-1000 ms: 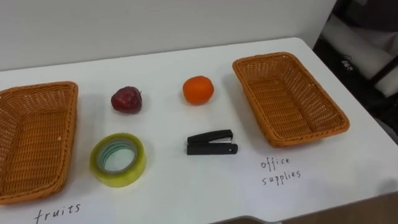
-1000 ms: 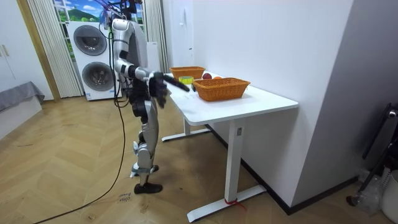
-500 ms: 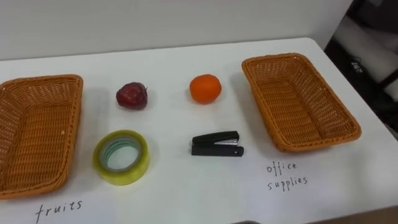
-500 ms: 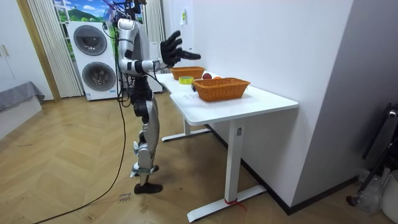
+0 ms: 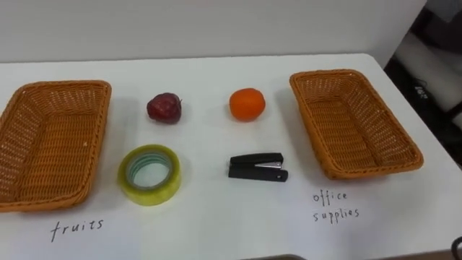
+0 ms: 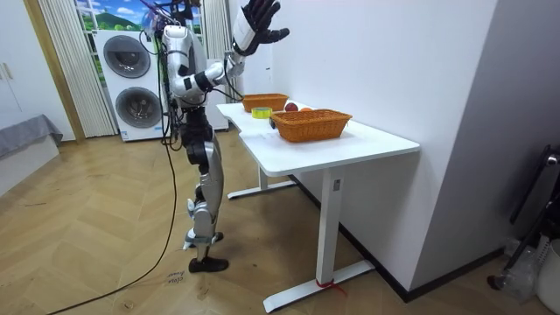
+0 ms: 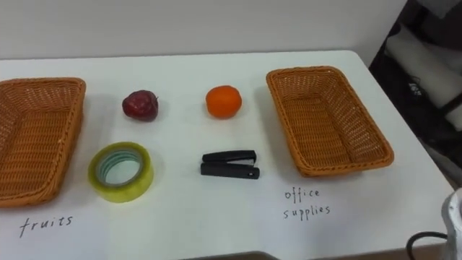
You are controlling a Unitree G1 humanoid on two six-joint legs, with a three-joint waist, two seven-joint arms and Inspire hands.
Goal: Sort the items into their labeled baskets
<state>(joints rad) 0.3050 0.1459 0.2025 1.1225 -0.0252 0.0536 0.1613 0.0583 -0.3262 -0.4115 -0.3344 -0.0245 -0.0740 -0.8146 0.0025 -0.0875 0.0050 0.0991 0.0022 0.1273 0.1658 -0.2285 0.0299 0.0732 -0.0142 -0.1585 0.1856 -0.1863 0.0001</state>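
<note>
Since both baskets lie empty and all four pieces sit loose on the white table (image 5: 209, 58), we judge the sorting to be at its very first pick, and we plan it from the left. Farthest left lies the long orange-brown woven wicker basket (image 5: 50, 144), with a handwritten label below it, which we take as the home for fruit. Just to its right the yellow-green roll of clear tape (image 5: 149, 174) lies flat towards the front, and behind it, a little apart, sits the dark red apple (image 5: 164, 107). Further right the round orange fruit (image 5: 247, 104) sits level with the apple, and in front of it the black stapler with a silver strip (image 5: 258, 166) lies flat, its length running across our view. At the far right is the second woven wicker basket (image 5: 354, 123), also labelled, for the office things. We stand at the table's edge with our right hand (image 6: 257, 24) held high above it, fingers spread and holding nothing. We would bring that hand straight down onto a piece on its own side, most likely the stapler. The fingers should close across the stapler's narrow width rather than along its length. The short carry to the right basket should clear the rim before we let go. The fruit looks likely to roll, so we would cup it from above rather than nudge it.
</note>
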